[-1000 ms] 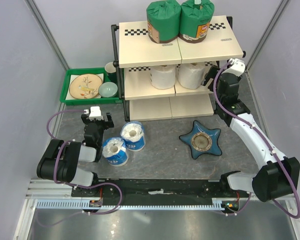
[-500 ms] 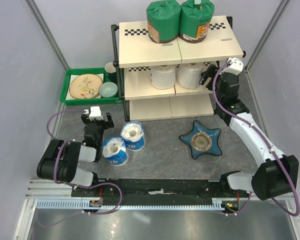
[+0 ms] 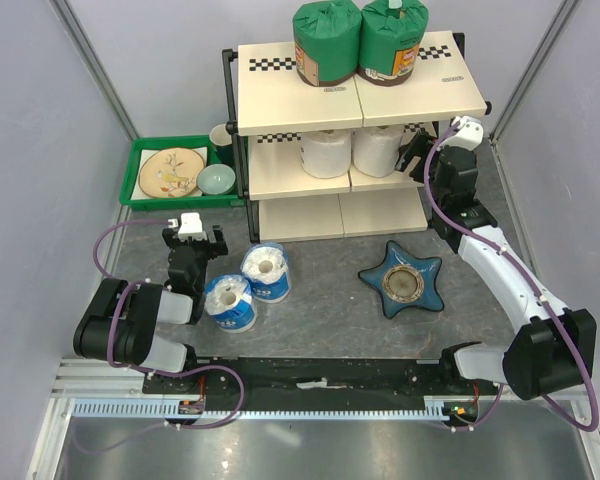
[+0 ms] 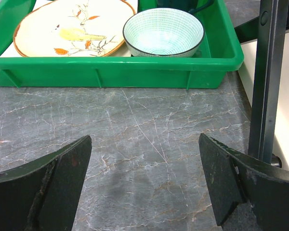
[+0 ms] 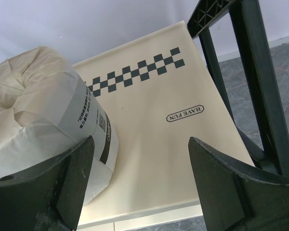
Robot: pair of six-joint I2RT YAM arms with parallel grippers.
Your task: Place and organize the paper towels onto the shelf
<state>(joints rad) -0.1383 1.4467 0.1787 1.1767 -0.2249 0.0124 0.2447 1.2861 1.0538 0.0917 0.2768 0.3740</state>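
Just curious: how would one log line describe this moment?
top shelf: green rolls | middle shelf: white rolls | table: blue-and-white rolls | right tool: open beside white roll | left tool: open, empty

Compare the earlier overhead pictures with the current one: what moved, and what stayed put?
The right gripper, jaws open, edged slightly left toward the white roll on the middle tier of the shelf; nothing was gripped or let go. The left gripper, the blue-and-white rolls on the table and the green rolls on top stayed where they were.
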